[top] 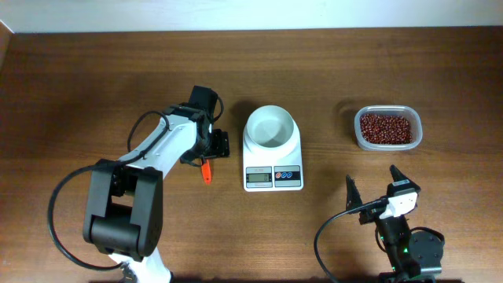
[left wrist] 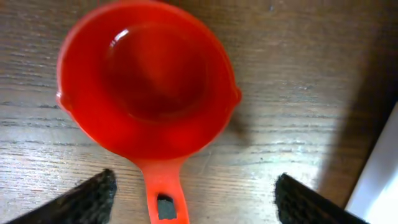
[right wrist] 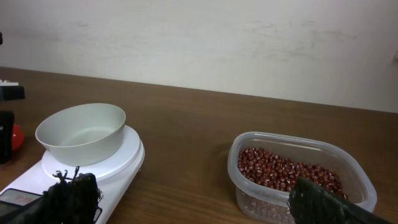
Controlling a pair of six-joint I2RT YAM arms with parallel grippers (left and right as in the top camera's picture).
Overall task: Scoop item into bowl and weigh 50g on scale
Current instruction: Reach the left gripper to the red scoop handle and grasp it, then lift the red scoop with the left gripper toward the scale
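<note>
Hovering left end effector (left wrist: 199, 196) straddles scoop handle (left wrist: 163, 183).

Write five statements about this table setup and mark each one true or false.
1. The bowl sits on the scale. True.
2. The bowl already holds beans. False: it is empty, and the beans are in the clear tub.
3. The left gripper is shut on the scoop. False: its jaws stand open on either side of the handle, and the scoop lies on the table.
4. The scoop is empty. True.
5. The tub is on the left arm's side of the scale. False: it is on the right arm's side.
</note>
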